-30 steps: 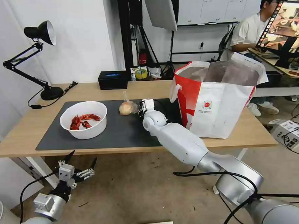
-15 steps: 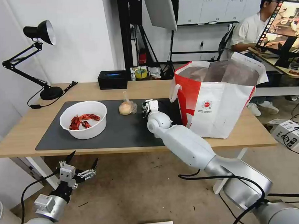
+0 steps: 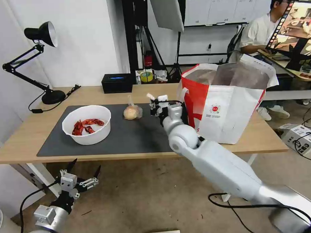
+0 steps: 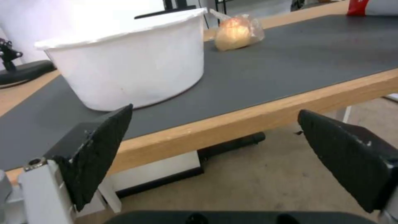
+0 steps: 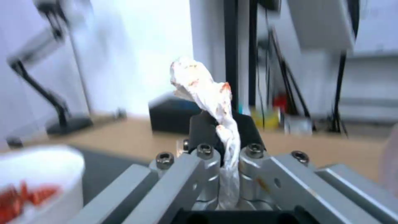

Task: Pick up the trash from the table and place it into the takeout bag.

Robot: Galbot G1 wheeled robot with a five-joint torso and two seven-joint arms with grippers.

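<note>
Between right fingers (image 5: 207,130), crumpled tissue (image 5: 207,90).

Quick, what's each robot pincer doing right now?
Left pincer: open, holding nothing, below the table edge.
Right pincer: shut on the crumpled tissue, lifted above the mat.

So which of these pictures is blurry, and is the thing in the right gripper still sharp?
Right wrist view: the background and white bowl are smeared, yet the crumpled tissue clamped in the right gripper is fairly crisp. Left wrist view: the open left gripper is soft up close. Head view: sharp, with straight lines bowed towards the edges.
</note>
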